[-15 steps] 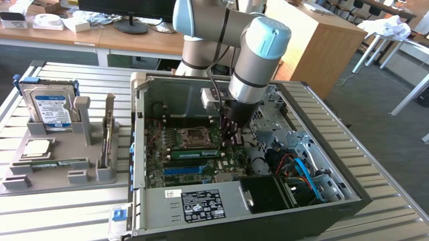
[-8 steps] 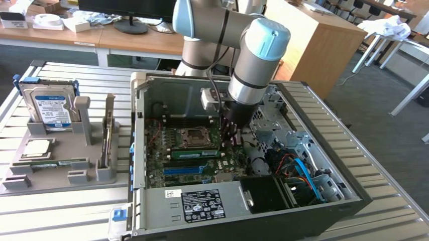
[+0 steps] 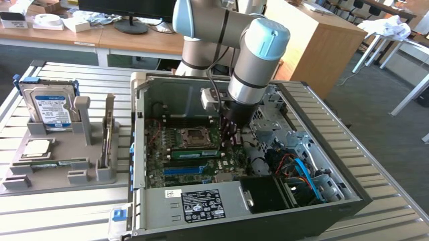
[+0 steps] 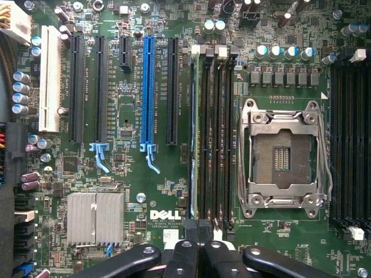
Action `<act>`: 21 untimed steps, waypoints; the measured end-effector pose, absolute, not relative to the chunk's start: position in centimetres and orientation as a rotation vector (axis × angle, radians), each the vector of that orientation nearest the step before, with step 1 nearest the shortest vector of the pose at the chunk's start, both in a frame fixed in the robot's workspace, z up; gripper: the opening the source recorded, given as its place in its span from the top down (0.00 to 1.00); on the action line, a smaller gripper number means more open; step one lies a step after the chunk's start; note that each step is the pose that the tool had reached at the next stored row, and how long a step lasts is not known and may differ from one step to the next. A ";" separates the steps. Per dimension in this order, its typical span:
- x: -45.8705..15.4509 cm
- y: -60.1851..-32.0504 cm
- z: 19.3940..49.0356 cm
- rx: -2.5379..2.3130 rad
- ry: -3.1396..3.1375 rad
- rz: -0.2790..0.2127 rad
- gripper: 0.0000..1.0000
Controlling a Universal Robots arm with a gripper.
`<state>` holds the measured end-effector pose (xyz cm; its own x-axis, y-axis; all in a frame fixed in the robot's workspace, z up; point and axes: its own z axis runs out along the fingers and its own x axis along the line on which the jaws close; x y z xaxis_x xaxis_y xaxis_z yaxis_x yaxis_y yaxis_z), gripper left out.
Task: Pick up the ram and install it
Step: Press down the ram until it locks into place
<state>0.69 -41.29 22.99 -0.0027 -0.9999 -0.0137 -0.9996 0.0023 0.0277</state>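
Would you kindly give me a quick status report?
Gripper shut, above motherboard. Ram seated in slot beside the empty CPU socket. Nothing obstructing.

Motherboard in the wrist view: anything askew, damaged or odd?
Nothing stands out. One ram stick sits straight in the slot beside the empty memory slots. The CPU socket is empty with its frame intact. The shut tool hovers over the slots' end.

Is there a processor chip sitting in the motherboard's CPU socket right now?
No, the CPU socket is empty in the wrist view: its metal frame surrounds bare contacts, with no silver chip seated inside.
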 end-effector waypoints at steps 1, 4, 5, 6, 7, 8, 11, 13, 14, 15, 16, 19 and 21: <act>0.7 -41.3 23.0 2.211 -2.217 -0.046 0.90; 0.7 -41.3 22.9 2.211 -2.217 -0.046 0.90; 0.7 -41.3 22.8 2.211 -2.217 -0.046 0.90; 0.7 -41.3 22.8 2.211 -2.217 -0.046 0.90; 0.7 -41.3 22.8 2.211 -2.217 -0.046 0.90; 0.7 -41.3 22.8 2.211 -2.217 -0.046 0.90; 0.7 -41.3 22.7 2.212 -2.217 -0.046 0.90; 0.7 -41.3 22.7 2.211 -2.217 -0.046 0.90; 0.7 -41.3 22.7 2.211 -2.217 -0.046 0.90; 0.7 -41.3 22.7 2.211 -2.217 -0.046 0.90; 0.7 -41.3 22.7 2.211 -2.217 -0.046 0.90; 0.7 -41.3 22.6 2.212 -2.217 -0.046 0.90; 0.7 -41.3 22.5 2.211 -2.217 -0.046 0.90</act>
